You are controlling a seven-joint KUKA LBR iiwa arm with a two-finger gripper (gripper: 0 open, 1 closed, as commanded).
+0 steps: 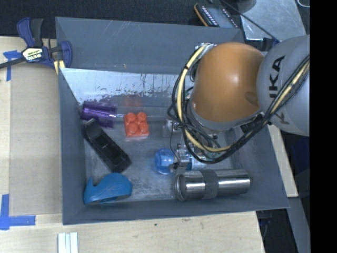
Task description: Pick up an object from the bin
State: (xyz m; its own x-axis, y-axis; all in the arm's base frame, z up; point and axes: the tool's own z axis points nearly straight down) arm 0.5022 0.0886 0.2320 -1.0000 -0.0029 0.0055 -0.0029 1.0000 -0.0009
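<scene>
Hanging just beside the clear blue bottle (pixel 163 162), the gripper (pixel 181 159) is judged placed there for grasping it, though whether it is clenched cannot be told.

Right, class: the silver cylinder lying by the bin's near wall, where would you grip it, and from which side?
The silver cylinder lies on its side, long axis left to right, close to the near wall. Probably come from above and close across its round body, on the bare metal right of the dark band.
</scene>
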